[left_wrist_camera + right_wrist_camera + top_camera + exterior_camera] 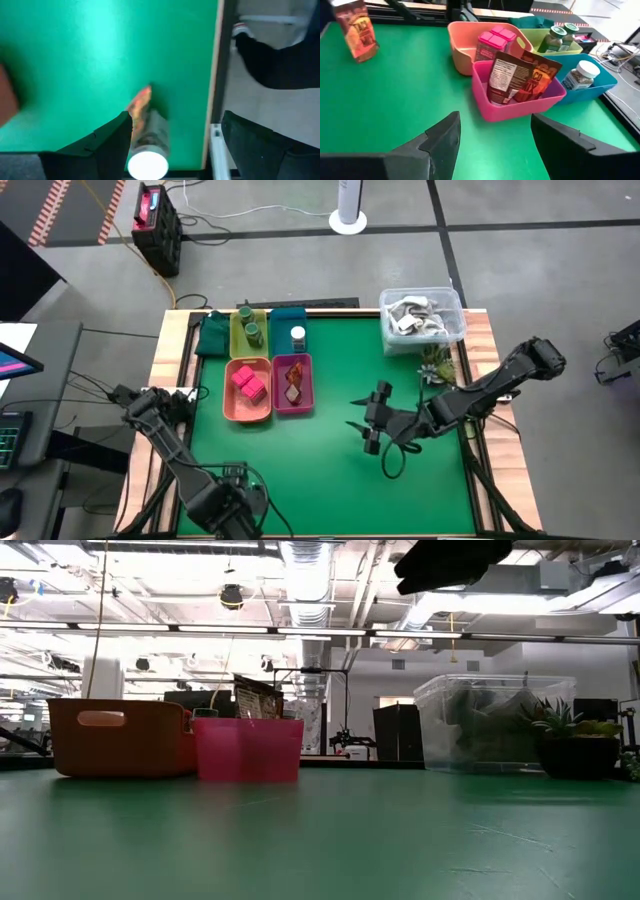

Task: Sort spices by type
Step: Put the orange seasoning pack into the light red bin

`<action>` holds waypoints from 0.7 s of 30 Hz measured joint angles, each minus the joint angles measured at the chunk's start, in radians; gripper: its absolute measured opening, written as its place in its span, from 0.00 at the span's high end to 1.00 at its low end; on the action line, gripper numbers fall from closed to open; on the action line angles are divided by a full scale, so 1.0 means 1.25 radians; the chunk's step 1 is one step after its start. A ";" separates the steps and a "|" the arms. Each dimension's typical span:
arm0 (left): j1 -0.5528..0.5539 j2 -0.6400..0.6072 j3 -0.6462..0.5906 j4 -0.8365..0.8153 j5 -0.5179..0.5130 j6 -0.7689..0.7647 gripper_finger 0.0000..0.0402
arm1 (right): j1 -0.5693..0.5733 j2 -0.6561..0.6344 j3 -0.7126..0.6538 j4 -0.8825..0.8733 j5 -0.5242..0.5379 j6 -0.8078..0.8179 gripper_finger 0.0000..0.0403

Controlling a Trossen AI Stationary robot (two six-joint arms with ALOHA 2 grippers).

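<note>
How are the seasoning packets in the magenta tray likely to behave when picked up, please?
The seasoning packets lean against the magenta tray wall, so they are probably thin, light and floppy. Their creased, glossy faces suggest a grip might slip or crumple them. Being flat, they should not roll.

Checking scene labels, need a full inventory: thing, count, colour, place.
green jars: 2, dark green, yellow-green tray
pink blocks: 2, pink-red, orange tray
packets: 2, reddish-brown, magenta tray
white-capped jar: 1, blue tray
second white-capped jar: 1, orange label, upright on the green mat
clear tub: 1, grey-white items, far right corner
plant: 1, green, beside the tub
left gripper: open, around the second jar
right gripper: open, empty, mid-mat
</note>
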 joint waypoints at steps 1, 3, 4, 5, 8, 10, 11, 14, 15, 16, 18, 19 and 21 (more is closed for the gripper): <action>-0.001 0.000 0.000 0.013 0.005 -0.002 0.28 | 0.005 0.000 0.000 0.000 0.005 0.001 0.33; -0.005 0.000 0.000 0.034 0.006 -0.003 0.28 | 0.015 0.000 0.000 -0.001 0.018 0.018 0.33; -0.008 0.000 0.000 0.042 0.006 -0.002 0.28 | 0.017 0.000 0.000 0.000 0.019 0.028 0.33; -0.011 0.000 0.000 0.048 0.006 0.001 0.28 | 0.019 0.000 0.000 -0.001 0.020 0.035 0.33; -0.025 0.000 0.000 0.047 -0.002 0.030 0.28 | 0.025 0.001 0.000 0.000 0.020 0.041 0.33; -0.036 0.002 0.000 0.031 -0.030 0.033 0.28 | 0.029 0.001 0.000 0.002 0.020 0.044 0.33; -0.041 0.002 0.000 0.016 -0.040 0.034 0.28 | 0.032 0.001 0.000 0.003 0.020 0.045 0.33; -0.054 0.005 0.000 -0.033 -0.069 0.034 0.28 | 0.035 0.002 0.000 0.004 0.020 0.045 0.33; -0.055 0.006 0.000 -0.047 -0.081 0.036 0.28 | 0.037 0.002 0.000 0.004 0.021 0.045 0.33; -0.055 0.007 -0.001 -0.054 -0.087 0.038 0.28 | 0.039 0.002 0.000 0.007 0.021 0.045 0.33; -0.053 0.007 -0.001 -0.065 -0.094 0.042 0.28 | 0.042 0.002 0.000 0.012 0.021 0.044 0.33; -0.050 0.007 -0.002 -0.068 -0.095 0.043 0.28 | 0.042 0.002 0.000 0.012 0.021 0.044 0.33; -0.041 0.006 -0.016 -0.069 -0.090 0.049 0.28 | 0.042 0.002 0.000 0.012 0.021 0.044 0.33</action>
